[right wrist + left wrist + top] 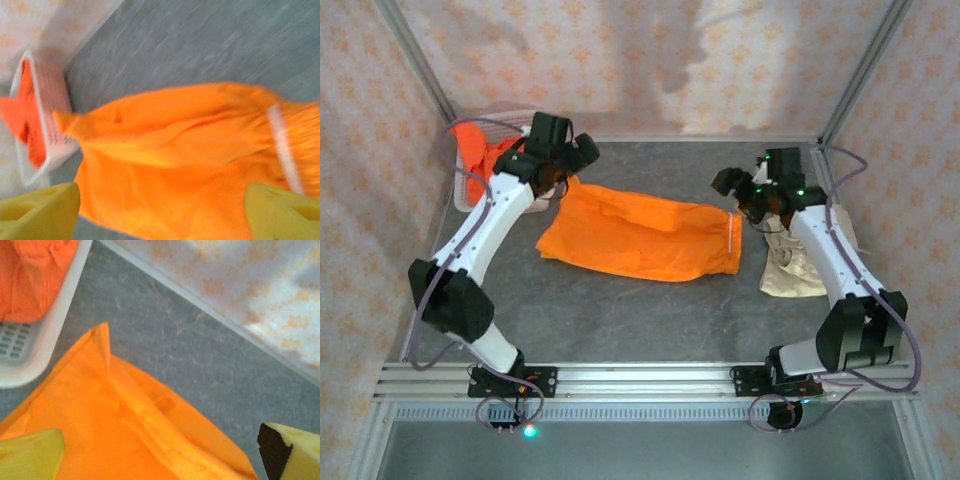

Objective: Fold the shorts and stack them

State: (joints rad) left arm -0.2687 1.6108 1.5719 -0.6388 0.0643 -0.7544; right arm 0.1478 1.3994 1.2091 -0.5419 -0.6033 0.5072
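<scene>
**foldnoob:** ok, what are the grippers doing right now?

**benchrat:** the left gripper [160,455] is sitting with its yellow fingers [30,455] spread wide, gripping nothing. It's hovering high over the far left corner of the bright orange cloth shorts [640,240], which are lying spread out flat in the middle of the grey table [620,320].

**foldnoob:** and the right one?

**benchrat:** the right gripper [162,212] is gaping too, with nothing pinched between its fingers. It's hanging above the other end of the same shorts, by the white strip [282,150] running across the cloth there. That wrist view is looking pretty blurry though.

**foldnoob:** where's the rest of the pile sitting?

**benchrat:** the beige cloth shorts [790,270] are lying crumpled at the right side of the table, partly under the right arm [830,250] and just beside the orange ones. They're not touching. Another orange cloth pair [475,150] is sitting bunched in the white plastic mesh basket [55,315] in the far left corner, with the spread shorts' corner lying near its rim.
</scene>
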